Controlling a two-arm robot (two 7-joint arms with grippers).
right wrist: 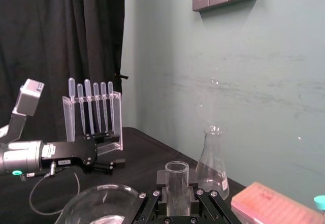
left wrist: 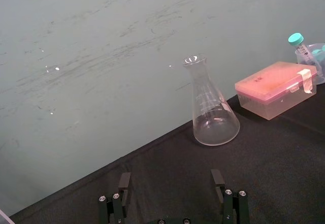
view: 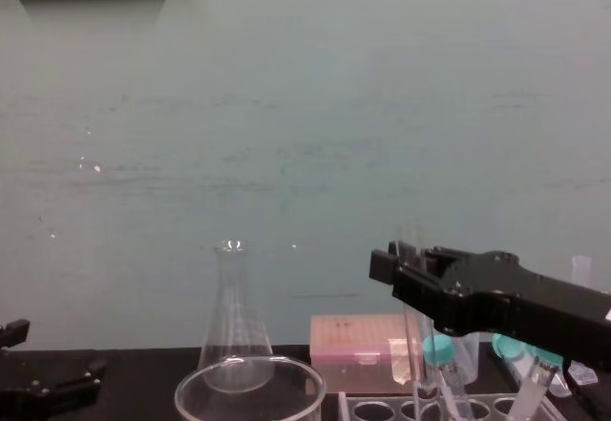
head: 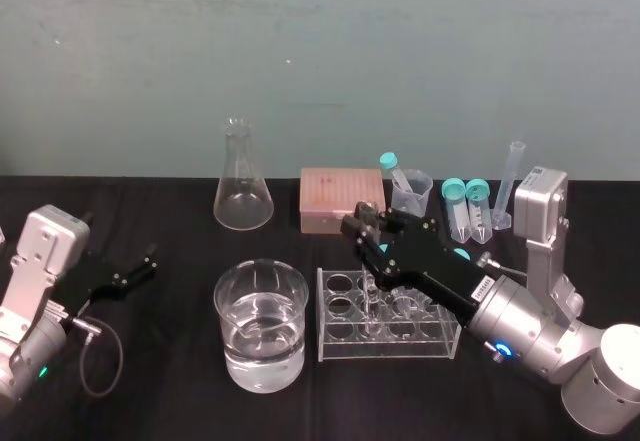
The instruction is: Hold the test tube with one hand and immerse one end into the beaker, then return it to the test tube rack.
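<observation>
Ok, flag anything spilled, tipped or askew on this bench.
Nothing spilled or tipped: beaker, flask and rack stand upright. Only one teal-capped tube leans in the small cup. The right tool holds the test tube upright over the rack. Left tool idles, open.

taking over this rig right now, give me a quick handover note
Right pincer: shut on the test tube, over the test tube rack.
Left pincer: open, holding nothing, parked low over the table on the left.
Test tube: upright, lower end down among the rack's holes.
Beaker: left of the rack, partly filled with clear liquid.
Done: the tube is gripped. Whether it has been dipped cannot be told from this.
Left: if not dipped, lift it, dip one end in the beaker and put it back in the rack. If dipped, release and pull away.
</observation>
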